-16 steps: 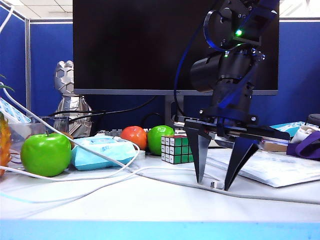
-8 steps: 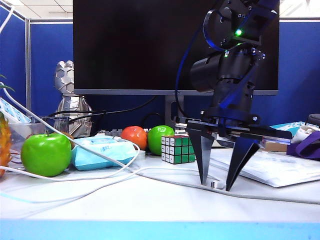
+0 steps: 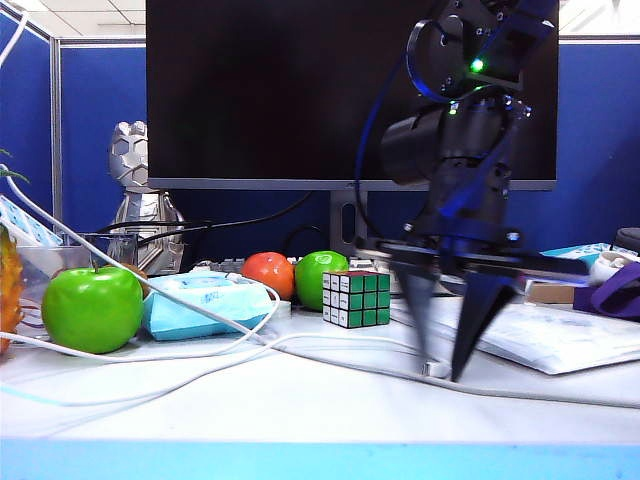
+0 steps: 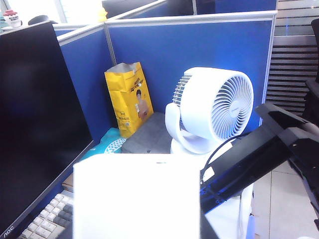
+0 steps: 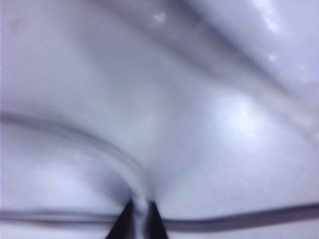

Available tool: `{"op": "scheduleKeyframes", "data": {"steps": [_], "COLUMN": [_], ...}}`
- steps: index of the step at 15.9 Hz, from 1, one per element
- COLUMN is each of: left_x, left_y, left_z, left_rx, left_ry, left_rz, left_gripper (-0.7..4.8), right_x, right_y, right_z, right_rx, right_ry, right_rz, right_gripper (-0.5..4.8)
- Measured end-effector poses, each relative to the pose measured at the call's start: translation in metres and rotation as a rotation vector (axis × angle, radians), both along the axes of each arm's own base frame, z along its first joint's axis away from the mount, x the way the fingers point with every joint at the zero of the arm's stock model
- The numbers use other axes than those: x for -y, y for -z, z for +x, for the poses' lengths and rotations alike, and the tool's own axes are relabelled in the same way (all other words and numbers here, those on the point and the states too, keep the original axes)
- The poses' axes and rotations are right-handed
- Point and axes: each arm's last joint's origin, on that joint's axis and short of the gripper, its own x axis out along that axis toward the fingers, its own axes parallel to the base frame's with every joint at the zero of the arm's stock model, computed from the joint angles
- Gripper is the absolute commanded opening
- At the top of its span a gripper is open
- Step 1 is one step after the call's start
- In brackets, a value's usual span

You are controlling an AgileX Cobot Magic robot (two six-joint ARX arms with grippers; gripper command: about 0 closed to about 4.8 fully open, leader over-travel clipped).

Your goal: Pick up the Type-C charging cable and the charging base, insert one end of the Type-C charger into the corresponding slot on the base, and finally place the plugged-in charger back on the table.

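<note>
Exterior view shows the right gripper [image 3: 440,372], just right of the Rubik's cube [image 3: 355,298], has narrowed its jaws onto the Type-C charging cable [image 3: 300,352] plug on the desk [image 3: 300,410], apparently gripping it, while the left gripper, off the desk, holds the charging base [image 4: 134,196].

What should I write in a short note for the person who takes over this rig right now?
Right gripper: tips down at the table, closing around the Type-C charging cable near its plug; a firm grip is not yet confirmed.
Left gripper: its black fingers stand beside a white block in the lower middle of the left wrist view, probably the charging base, raised above the desk; the grip itself cannot be seen.
Done: both arms at their parts.
Left: lift the cable, insert the plug into the base, set both down.
</note>
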Motion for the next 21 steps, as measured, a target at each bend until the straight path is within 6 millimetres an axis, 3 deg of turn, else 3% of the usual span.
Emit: {"op": "scheduleKeyframes", "data": {"steps": [6, 11, 16, 18, 21], "left_x": [0.000, 0.000, -0.001, -0.001, -0.001], "left_y": [0.000, 0.000, -0.001, -0.002, -0.003], "left_z": [0.000, 0.000, -0.001, -0.001, -0.001], "left_rx": [0.000, 0.000, 0.007, 0.017, 0.019], "left_ry": [0.000, 0.000, 0.000, 0.000, 0.000], "left_rz": [0.000, 0.000, -0.006, -0.015, -0.017], "left_gripper": [-0.06, -0.06, -0.06, -0.06, -0.06], "right_x": [0.002, 0.002, 0.006, 0.011, 0.020], "right_y": [-0.001, -0.011, -0.099, -0.149, -0.197], "right_z": [0.000, 0.003, -0.009, -0.023, -0.043], "right_rx": [0.031, 0.171, 0.590, 0.822, 1.078], "right_ry": [-0.044, -0.307, -0.467, -0.493, -0.512], "right_rz": [-0.043, -0.024, 0.195, 0.348, 0.440], "right_gripper": [-0.01, -0.01, -0.01, -0.01, -0.01]}}
